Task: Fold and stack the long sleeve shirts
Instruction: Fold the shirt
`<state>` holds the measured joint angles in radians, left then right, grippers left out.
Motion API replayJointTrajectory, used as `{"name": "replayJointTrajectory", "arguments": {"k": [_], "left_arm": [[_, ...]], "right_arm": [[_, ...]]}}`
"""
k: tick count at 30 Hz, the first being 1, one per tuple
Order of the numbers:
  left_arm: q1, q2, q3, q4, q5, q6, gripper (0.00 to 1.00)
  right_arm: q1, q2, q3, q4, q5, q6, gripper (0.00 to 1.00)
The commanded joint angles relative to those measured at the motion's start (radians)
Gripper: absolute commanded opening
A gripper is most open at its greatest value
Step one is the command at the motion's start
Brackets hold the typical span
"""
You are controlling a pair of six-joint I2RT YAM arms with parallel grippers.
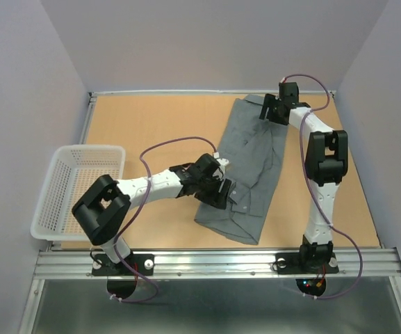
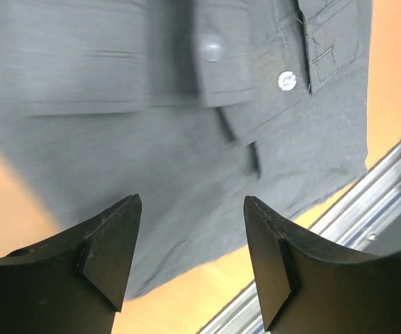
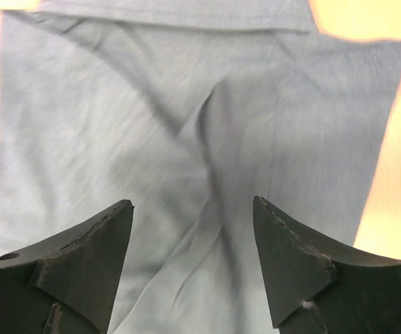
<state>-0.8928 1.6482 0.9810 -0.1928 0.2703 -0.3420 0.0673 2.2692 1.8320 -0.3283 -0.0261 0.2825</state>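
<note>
Black fingers of the left gripper [image 2: 192, 202] stand apart and empty above the grey shirt [image 1: 252, 156]. The right gripper [image 3: 192, 202] is also apart, over the shirt's far end. The shirt lies on the wooden table [image 1: 158, 125] between pale lilac walls [image 1: 19, 83], its long axis running from far to near.

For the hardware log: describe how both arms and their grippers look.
Both the left arm and right arm have white links, chunky black joint housings and a thin purple cable looping alongside. The left gripper and right gripper each carry two matte black wedge-shaped fingers. No markings visible.
</note>
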Motion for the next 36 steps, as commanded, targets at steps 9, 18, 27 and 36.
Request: {"name": "replayJointTrajectory", "arguments": {"k": [9, 18, 27, 36], "left_arm": [[0.092, 0.077, 0.324, -0.043, -0.235, 0.005, 0.68], [0.112, 0.347, 0.631, -0.085, -0.183, 0.063, 0.61], [0.134, 0.495, 0.702, -0.083, -0.140, 0.029, 0.45], [0.157, 0.472, 0.633, -0.112, -0.102, 0.001, 0.45]], "right_arm": [[0.037, -0.597, -0.504, -0.003, 0.071, 0.056, 0.71], [-0.014, -0.686, -0.707, 0.043, -0.052, 0.204, 0.46], [-0.060, -0.685, -0.925, 0.408, -0.293, 0.445, 0.30], [-0.060, -0.628, -1.034, 0.586, -0.368, 0.485, 0.28]]}}
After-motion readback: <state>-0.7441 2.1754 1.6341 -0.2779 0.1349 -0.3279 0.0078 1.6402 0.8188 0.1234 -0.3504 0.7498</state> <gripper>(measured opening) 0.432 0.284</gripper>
